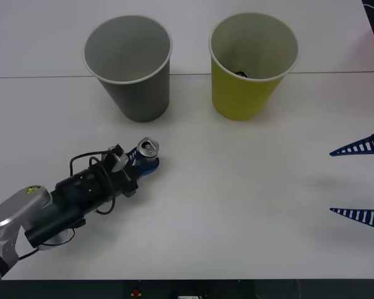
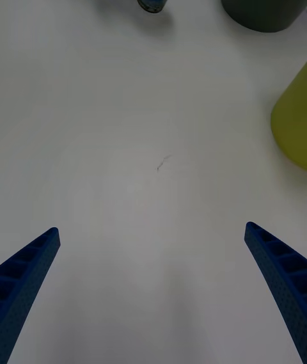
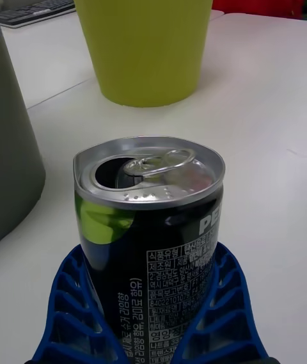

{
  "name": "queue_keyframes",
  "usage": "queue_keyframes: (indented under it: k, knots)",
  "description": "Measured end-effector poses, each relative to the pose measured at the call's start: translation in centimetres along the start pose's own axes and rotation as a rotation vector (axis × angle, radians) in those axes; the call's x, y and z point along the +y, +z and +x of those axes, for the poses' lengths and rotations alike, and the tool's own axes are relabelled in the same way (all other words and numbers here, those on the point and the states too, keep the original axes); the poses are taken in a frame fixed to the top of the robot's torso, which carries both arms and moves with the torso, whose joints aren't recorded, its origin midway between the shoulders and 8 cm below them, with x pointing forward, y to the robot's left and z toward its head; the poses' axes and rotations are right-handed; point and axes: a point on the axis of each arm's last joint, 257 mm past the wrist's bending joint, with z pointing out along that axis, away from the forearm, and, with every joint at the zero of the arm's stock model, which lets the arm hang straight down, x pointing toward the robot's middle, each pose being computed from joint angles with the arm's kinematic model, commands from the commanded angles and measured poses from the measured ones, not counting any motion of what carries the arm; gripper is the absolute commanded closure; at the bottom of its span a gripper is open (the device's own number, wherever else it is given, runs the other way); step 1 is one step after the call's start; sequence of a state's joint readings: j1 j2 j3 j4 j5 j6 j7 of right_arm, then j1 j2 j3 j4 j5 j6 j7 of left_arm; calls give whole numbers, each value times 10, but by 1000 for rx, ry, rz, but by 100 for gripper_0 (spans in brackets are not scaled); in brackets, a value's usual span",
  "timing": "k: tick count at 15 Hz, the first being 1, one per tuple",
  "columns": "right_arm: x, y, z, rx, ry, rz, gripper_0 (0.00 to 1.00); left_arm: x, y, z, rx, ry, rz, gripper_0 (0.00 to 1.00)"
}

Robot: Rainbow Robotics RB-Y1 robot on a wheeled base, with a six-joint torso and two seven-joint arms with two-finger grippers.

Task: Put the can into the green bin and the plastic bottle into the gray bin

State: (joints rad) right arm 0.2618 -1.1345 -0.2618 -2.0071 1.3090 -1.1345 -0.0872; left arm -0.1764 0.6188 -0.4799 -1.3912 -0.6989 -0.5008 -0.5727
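**Can gripped, both bins waiting**

You are working over a white table [image 1: 237,205] that spans the front view. At the top of that frame stand your two targets: the gray bin [image 1: 129,65] in the upper left and the green bin [image 1: 252,62] in the upper right, both upright and set apart from each other. Something small and dark lies at the bottom of the green bin; you cannot tell what it is. The gray bin looks empty inside.

Your left arm reaches in from the lower left corner. The left gripper [image 1: 144,161] sits left of centre, below the gray bin, and its blue ribbed fingers are closed around the can [image 1: 148,148]. In the left wrist view the can [image 3: 150,236] stands upright between the fingers [image 3: 70,313], pull-tab on top and mouth already opened, with the green bin [image 3: 144,25] beyond it.

Your right gripper [image 1: 361,180] waits at the right edge of the front view, fingers spread wide and holding nothing.

By the look of it, you are early in the job: the can is grasped but not yet delivered to the green bin. No plastic bottle appears on the table, so that half looks undone.
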Motion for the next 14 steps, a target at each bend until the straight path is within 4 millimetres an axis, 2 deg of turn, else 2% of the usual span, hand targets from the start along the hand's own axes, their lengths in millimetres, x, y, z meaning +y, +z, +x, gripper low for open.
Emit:
queue_keyframes:
  k: [3,8,14]
  knots:
    - [0,0,0,0,0,0,0,-11,-19,-23,6,-36,58,100]
    - [0,0,0,0,0,0,0,-14,-49,-61,65,-16,126,100]
    - [0,0,0,0,0,0,0,-5,-82,-109,217,59,213,100]
